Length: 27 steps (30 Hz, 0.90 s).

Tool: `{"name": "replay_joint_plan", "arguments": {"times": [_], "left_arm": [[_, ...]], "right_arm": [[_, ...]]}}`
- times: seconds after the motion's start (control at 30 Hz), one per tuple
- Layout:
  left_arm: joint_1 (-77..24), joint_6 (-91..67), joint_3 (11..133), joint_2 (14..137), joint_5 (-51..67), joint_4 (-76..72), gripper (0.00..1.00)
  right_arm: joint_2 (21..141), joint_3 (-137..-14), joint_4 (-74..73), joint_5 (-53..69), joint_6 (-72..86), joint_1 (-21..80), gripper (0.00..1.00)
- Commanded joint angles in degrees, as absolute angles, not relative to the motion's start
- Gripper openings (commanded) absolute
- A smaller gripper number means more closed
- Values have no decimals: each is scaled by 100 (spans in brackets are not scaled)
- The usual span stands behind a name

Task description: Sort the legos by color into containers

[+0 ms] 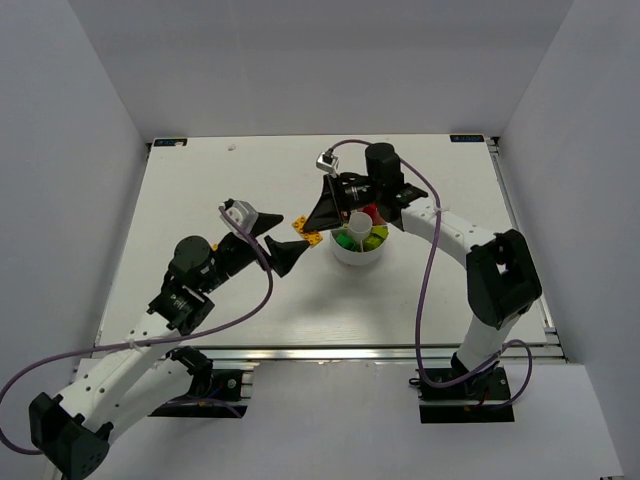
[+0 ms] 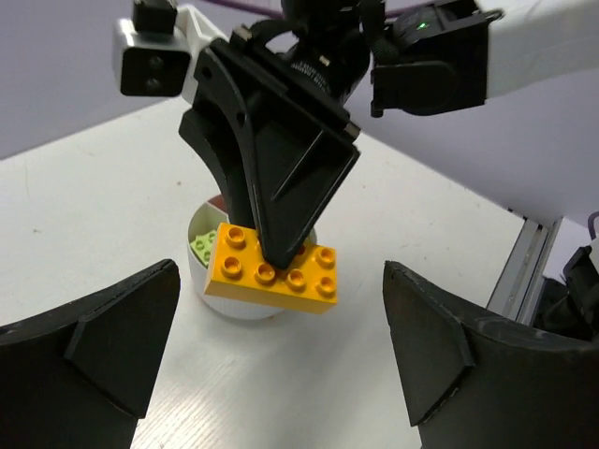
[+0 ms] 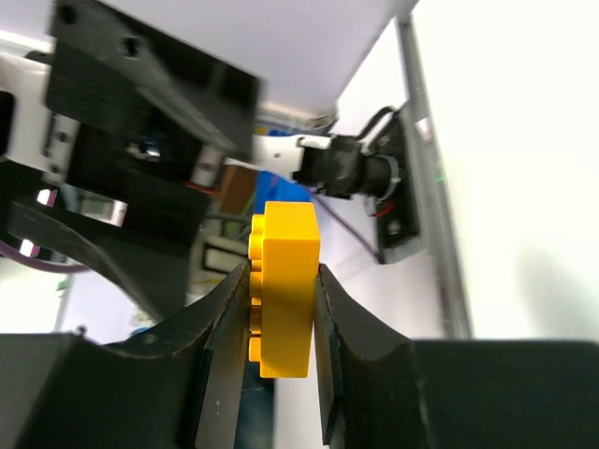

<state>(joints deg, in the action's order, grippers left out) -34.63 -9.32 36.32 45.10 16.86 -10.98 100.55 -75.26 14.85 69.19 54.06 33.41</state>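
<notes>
The right end effector (image 3: 281, 309) pinches an orange brick (image 3: 284, 281), one finger on the studded face and the other on the underside. The brick appears lifted off the table (image 1: 200, 190), just left of the white divided dish (image 1: 352, 260). The grip looks square and deep. To do this step well, I judge the arm should carry the brick over the rim to the wedge of matching colour, lower it close, and only then let go, since a drop from height could bounce it out.

A lime green piece lies on the dish's right side, past the raised centre cup (image 1: 358, 222). The left end effector (image 1: 283, 236) is spread wide and empty, its fingers (image 2: 94, 355) flanking the brick, so it is the nearest obstacle. Green pieces (image 1: 347, 241) and a red piece (image 1: 370, 212) occupy other wedges. The dish sits near the table's middle, slightly toward the right edge.
</notes>
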Motion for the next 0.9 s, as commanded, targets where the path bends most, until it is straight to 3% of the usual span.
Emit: {"name": "replay_joint_plan", "arguments": {"times": [0.0, 0.17, 0.33, 0.43, 0.5, 0.53, 0.63, 0.73, 0.83, 0.87], "left_arm": [[-3463, -1151, 3533, 4219, 1433, -1134, 98], [-3463, -1546, 3559, 4105, 846, -643, 98], [-3454, -3116, 4086, 4244, -2264, 1210, 98], [-3332, -3522, 4587, 4718, -2619, 2203, 97], [-2982, -3787, 4981, 5296, -2383, 2922, 91], [-2797, -4032, 5096, 5517, -1999, 3162, 69], [-2093, -4367, 5239, 6036, -1329, 3542, 26], [-1706, -4683, 5081, 6003, -775, 3270, 24], [-1398, -4913, 5036, 6082, -414, 3217, 41], [-1354, -4948, 5019, 6099, -274, 3199, 52]], "right_arm": [[9765, -7857, 862, 6847, 4351, 3165, 0], [9677, -8059, -48, 6576, 3214, 2857, 0], [9380, -8727, -2090, 5075, 409, 2689, 0], [8740, -8176, -1629, 3739, -386, 2611, 0], [8351, -7193, -543, 2876, -500, 2497, 0], [8036, -6902, -232, 2691, -649, 2461, 0], [7604, -5961, 815, 2110, -904, 2400, 0], [7340, -5301, 1613, 2013, -949, 2399, 0], [7321, -4975, 2072, 2074, -897, 2391, 0], [7365, -4940, 2144, 2074, -809, 2391, 0]]}}
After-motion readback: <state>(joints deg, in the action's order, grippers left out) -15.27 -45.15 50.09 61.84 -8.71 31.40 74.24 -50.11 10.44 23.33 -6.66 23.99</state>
